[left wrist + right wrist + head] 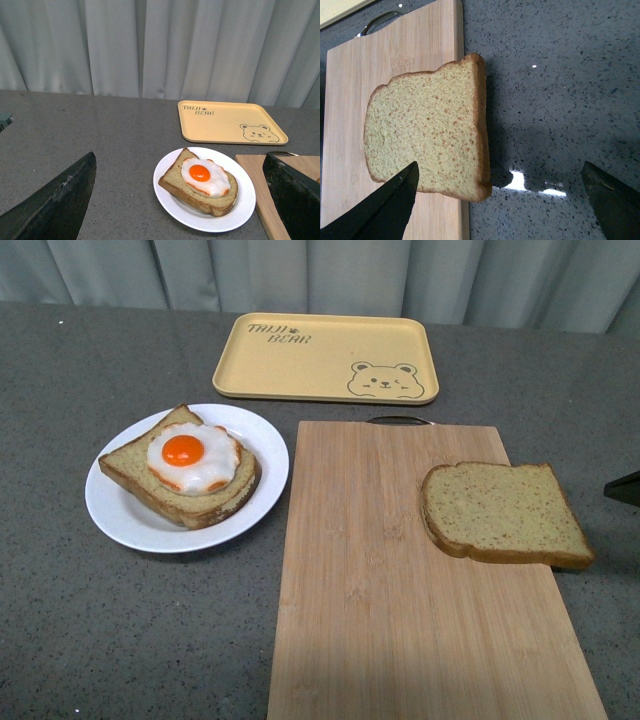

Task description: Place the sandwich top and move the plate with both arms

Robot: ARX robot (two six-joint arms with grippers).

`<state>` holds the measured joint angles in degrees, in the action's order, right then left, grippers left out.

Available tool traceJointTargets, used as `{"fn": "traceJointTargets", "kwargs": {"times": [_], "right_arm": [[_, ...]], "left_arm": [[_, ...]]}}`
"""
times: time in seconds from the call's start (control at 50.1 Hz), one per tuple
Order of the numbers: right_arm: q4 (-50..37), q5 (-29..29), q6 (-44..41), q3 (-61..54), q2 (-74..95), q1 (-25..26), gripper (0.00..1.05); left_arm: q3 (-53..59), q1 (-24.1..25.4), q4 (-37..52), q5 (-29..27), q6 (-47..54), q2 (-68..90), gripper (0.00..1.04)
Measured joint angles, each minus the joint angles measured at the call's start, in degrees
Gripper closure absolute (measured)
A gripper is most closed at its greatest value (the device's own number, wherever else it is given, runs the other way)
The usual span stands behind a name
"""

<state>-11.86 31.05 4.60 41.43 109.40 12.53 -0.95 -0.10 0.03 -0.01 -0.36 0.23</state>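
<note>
The sandwich top [503,512], a plain tan slice, lies flat on the right side of a wooden cutting board [400,580], with its edge overhanging the counter. In the right wrist view my right gripper [500,167] is open above that overhanging edge of the sandwich top [427,130]. One finger [390,205] is over the slice's corner and the other over bare counter. The white plate [120,525] sits left of the board and carries a bread slice topped with a fried egg [192,455]. My left gripper [180,156] hangs open, apart from the plate [170,200], holding nothing.
A yellow bear-printed tray [325,358] lies at the back, behind the board and plate. The board has a metal handle [400,420] on its far end. A dark tip [625,487] shows at the right edge. The grey speckled counter [120,640] stretches to a curtain behind.
</note>
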Motion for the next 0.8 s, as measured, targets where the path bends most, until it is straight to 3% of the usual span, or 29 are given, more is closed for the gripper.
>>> {"fn": "traceJointTargets", "kwargs": {"times": [0.439,0.798], "right_arm": [[8.0,-2.6,1.3,12.3,11.3,-7.0,0.11],[10.5,-3.1,2.4,15.5,13.8,-8.2,0.59]], "left_arm": [[0.0,0.0,0.0,0.0,0.0,0.0,0.07],[0.0,0.0,0.0,0.0,0.0,0.0,0.07]]}}
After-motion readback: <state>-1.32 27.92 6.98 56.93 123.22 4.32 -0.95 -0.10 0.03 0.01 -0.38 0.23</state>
